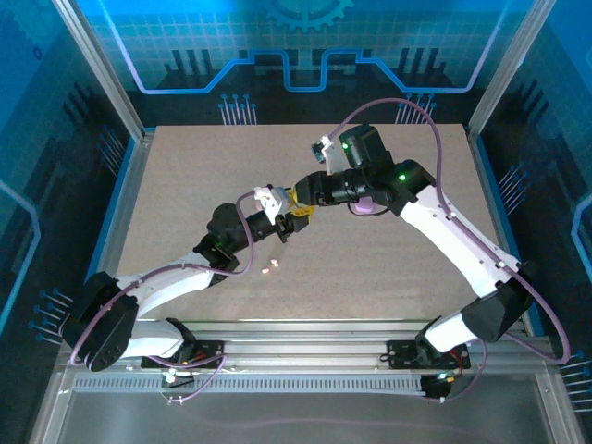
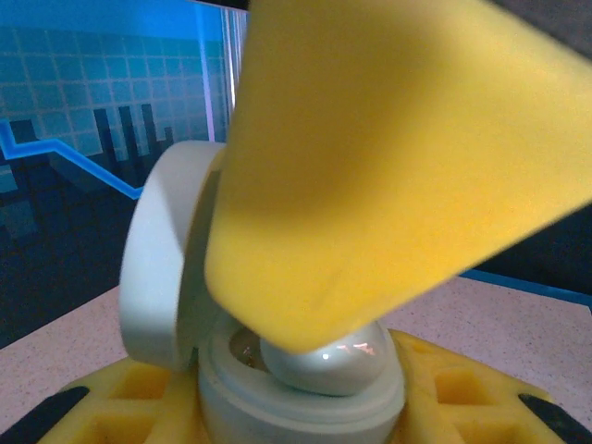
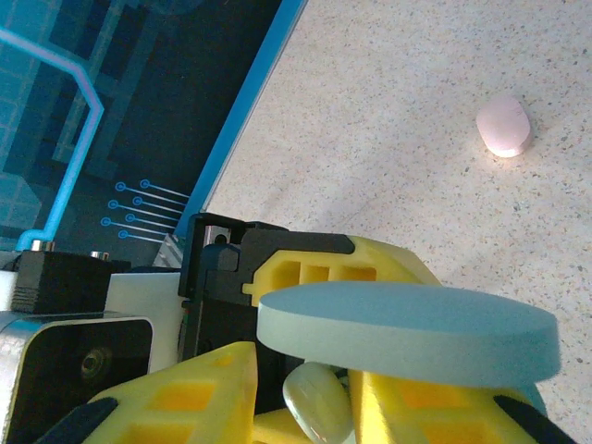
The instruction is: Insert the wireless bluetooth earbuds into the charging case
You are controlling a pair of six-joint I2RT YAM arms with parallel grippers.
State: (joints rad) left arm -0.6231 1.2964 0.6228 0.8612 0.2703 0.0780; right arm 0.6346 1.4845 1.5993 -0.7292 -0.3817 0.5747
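My left gripper (image 1: 285, 222) is clamped on the base of the open charging case (image 2: 166, 268), held above the table (image 1: 388, 277) with its lid tipped up to one side. Two pink earbuds (image 1: 268, 268) lie on the table just below it, near each other. A mint earbud (image 2: 326, 363) sits in the case's well, between the fingers of my right gripper (image 1: 305, 205). I cannot tell whether those fingers pinch it or stand loose. Further right, a purple case (image 1: 370, 207) lies under my right arm.
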